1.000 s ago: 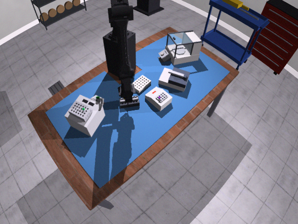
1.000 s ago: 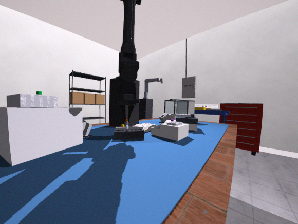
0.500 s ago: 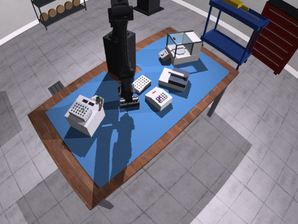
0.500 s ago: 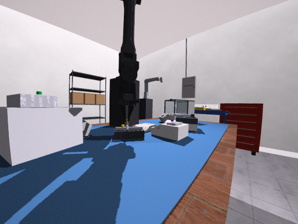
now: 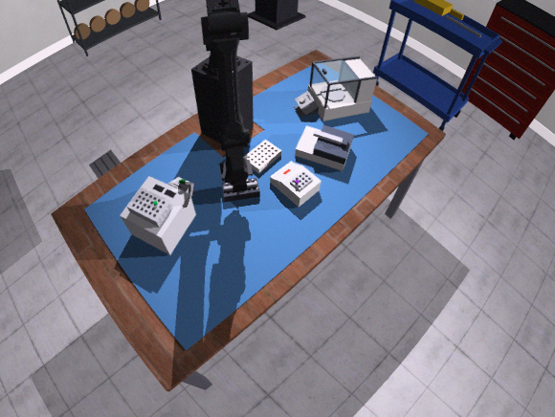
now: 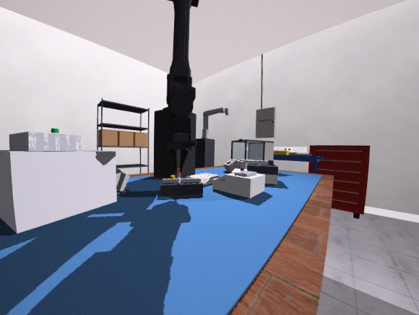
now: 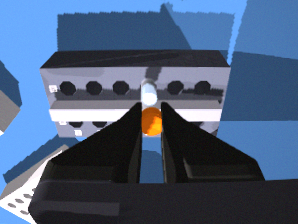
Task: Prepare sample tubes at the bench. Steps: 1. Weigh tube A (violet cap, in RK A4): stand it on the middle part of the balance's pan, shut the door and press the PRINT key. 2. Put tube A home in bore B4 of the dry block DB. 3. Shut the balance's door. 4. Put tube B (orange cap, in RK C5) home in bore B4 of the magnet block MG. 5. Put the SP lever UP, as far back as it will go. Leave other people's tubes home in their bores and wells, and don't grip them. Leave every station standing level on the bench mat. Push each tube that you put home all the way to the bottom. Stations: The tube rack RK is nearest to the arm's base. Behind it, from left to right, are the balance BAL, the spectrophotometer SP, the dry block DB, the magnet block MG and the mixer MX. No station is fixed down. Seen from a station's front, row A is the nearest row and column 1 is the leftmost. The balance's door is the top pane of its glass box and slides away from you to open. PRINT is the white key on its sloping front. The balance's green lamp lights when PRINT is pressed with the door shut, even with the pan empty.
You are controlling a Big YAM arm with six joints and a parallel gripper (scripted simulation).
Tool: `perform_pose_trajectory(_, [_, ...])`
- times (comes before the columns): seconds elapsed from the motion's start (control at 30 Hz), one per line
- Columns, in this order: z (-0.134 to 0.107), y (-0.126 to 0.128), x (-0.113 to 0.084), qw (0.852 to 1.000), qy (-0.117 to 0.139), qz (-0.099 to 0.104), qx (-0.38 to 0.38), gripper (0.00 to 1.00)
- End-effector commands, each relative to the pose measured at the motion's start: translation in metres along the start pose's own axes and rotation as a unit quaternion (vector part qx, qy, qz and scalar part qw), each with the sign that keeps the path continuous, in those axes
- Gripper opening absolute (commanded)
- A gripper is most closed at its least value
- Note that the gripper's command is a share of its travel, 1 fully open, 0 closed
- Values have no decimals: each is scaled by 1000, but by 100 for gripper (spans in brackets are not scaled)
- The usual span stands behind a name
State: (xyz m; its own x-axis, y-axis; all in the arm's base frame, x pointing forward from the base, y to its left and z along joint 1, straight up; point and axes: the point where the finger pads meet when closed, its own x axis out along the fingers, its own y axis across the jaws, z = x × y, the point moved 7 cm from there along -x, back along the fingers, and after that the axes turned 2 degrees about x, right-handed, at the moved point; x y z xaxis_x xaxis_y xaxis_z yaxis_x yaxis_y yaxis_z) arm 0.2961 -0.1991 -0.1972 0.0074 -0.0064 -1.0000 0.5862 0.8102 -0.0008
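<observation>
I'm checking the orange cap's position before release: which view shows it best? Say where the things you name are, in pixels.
The wrist view: the round orange cap (image 6: pixel 178 170) (image 7: pixel 151 121) appears large between the fingers of the black pincer (image 6: pixel 178 159) (image 7: pixel 151 111). The exterior view shows it tiny; in the top view I cannot make it out.

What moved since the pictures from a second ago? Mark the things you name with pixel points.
Nothing that I can see. The gripper (image 5: pixel 237 176) (image 6: pixel 178 167) (image 7: pixel 151 111) still pinches the orange-capped tube (image 6: pixel 178 170) (image 7: pixel 151 121) at the magnet block (image 5: pixel 241 195) (image 6: pixel 181 190) (image 7: pixel 140 59), and the purple-capped tube (image 5: pixel 297 182) (image 6: pixel 242 169) stayed in the dry block (image 5: pixel 286 184) (image 6: pixel 255 186).
</observation>
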Motion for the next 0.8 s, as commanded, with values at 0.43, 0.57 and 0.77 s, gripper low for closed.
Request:
perform_pose_trajectory(0.43, [-8, 1, 9, 1000, 6, 1, 3, 9])
perform_pose_trajectory(0.57, [-10, 1, 9, 1000, 7, 1, 3, 9])
perform_pose_trajectory(0.77, [-11, 1, 9, 1000, 8, 0, 3, 9])
